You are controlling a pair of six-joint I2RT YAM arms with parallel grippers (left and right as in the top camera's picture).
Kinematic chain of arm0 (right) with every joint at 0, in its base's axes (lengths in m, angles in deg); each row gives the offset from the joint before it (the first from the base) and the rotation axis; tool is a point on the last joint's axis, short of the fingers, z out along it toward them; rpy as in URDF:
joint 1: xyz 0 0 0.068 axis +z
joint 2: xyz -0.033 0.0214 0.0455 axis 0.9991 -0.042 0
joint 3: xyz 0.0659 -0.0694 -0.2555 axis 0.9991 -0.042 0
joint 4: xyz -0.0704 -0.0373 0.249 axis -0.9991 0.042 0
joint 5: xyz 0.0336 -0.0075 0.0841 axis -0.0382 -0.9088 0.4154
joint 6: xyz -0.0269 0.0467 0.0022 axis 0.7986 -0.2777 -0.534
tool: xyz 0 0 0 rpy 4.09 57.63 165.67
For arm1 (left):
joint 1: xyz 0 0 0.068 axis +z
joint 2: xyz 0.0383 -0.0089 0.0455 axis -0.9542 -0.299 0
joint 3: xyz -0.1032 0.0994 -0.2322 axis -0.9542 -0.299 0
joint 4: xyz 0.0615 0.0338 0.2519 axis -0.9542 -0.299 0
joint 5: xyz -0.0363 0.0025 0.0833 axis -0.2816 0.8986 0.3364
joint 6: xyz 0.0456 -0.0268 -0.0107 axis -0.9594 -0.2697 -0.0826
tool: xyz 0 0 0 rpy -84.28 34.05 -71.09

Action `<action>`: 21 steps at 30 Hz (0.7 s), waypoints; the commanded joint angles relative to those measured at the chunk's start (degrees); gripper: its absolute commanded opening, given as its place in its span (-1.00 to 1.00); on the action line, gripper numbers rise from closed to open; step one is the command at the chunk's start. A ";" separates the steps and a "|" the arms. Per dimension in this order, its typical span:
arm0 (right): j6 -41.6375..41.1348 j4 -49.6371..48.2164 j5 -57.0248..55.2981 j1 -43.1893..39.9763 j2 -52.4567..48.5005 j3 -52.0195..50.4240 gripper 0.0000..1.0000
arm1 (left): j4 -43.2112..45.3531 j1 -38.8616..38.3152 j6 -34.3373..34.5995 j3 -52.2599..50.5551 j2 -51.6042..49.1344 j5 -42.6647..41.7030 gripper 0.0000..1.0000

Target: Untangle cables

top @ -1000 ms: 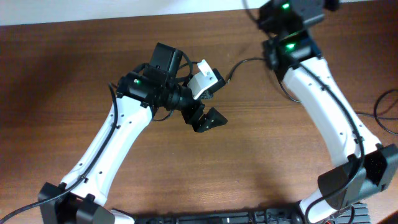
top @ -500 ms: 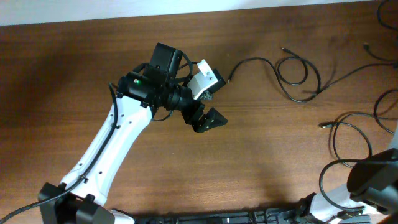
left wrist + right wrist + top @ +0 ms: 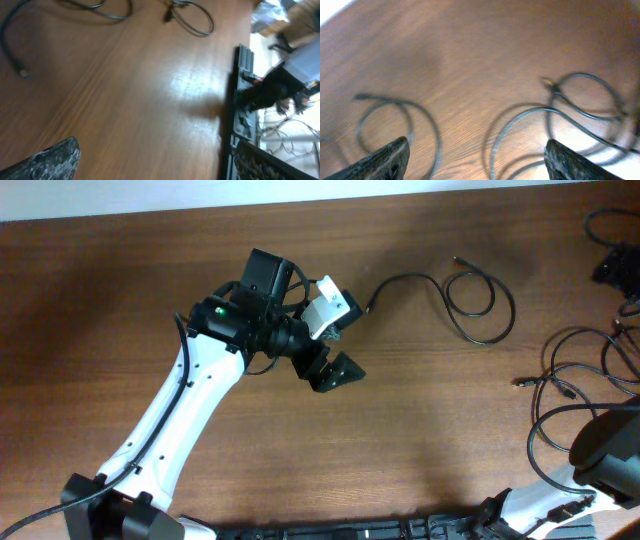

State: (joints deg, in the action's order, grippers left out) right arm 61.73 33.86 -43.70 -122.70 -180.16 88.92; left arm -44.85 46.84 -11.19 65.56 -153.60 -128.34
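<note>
Jaws stand apart and empty on both arms; cables loop just ahead of our right gripper, far from our left gripper.

From overhead, your right arm is cut off by the right edge. A dark block at that edge is too small for you to tell what it is. The cables there run off the picture too, so their ends are lost to you. In the right wrist view everything is blurred. The cables are clipped at the bottom and right edges, and the right claw shows only its fingertips in the lower corners. In the left wrist view, also soft, the cables are cut by the top edge.
</note>
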 commanded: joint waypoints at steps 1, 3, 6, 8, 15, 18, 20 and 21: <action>9.81 6.01 13.53 1.66 -0.09 0.26 0.70 | 3.08 0.31 14.16 0.35 0.31 12.96 0.98; 15.45 9.07 13.44 5.25 -0.09 0.26 0.70 | 5.49 0.31 20.98 0.35 0.31 18.93 0.98; 20.44 9.66 13.09 12.26 -0.20 -1.49 0.71 | 6.97 0.94 28.87 0.35 0.31 25.35 0.98; 21.40 9.22 11.47 16.11 -0.83 -3.76 0.71 | 6.58 2.05 29.09 0.35 0.31 25.44 0.98; 21.35 -4.04 9.99 22.69 -0.90 -19.76 0.71 | 6.49 2.03 29.07 0.35 0.31 25.66 0.98; 21.38 -14.47 9.99 24.06 -1.14 -29.16 0.70 | 6.49 2.03 29.07 0.35 0.33 25.66 0.98; 21.38 -19.96 9.99 24.24 -1.46 -33.27 0.68 | 6.49 2.03 29.07 0.35 0.33 25.66 0.98; 21.38 -22.67 9.99 24.24 -1.57 -35.30 0.59 | 6.49 2.03 29.07 0.35 0.31 25.66 0.98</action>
State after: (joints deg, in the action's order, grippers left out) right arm 82.89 14.38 -33.62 -99.03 -181.51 56.31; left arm -38.40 48.90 17.33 65.56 -153.62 -102.90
